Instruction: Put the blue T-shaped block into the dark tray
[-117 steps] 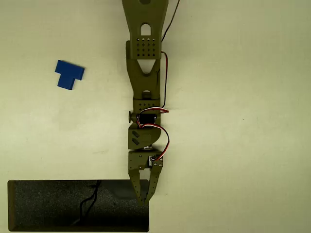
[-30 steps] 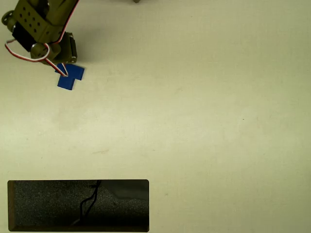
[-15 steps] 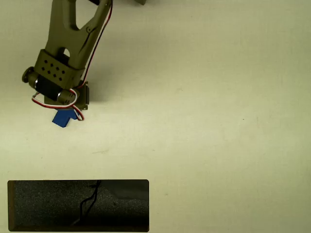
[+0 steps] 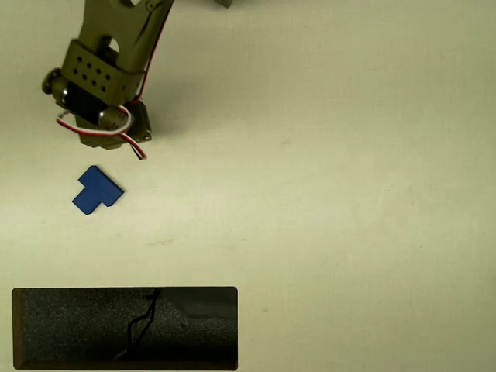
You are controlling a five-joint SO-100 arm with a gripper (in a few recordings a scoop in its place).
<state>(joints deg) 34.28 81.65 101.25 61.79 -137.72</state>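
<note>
The blue T-shaped block (image 4: pixel 97 191) lies flat on the pale table at the left of the overhead view, with nothing touching it. The olive arm's wrist (image 4: pixel 99 97) hangs above and slightly right of the block, with a clear gap of table between them. My gripper's fingers are hidden under the wrist and its red and white wires, so their stance does not show. The dark tray (image 4: pixel 77 329), long and black with a speckled floor and a dark crack-like line, sits at the bottom left, below the block.
The arm's olive links (image 4: pixel 124 23) come in from the top edge at the left. Bare pale table (image 4: pixel 349 194) spreads across the whole right half and lies between block and tray.
The block has shifted down the picture, closer to the tray, and turned a little. Half a second ago the wrist sat right over it; now the arm has drawn back upward and the block lies free.
</note>
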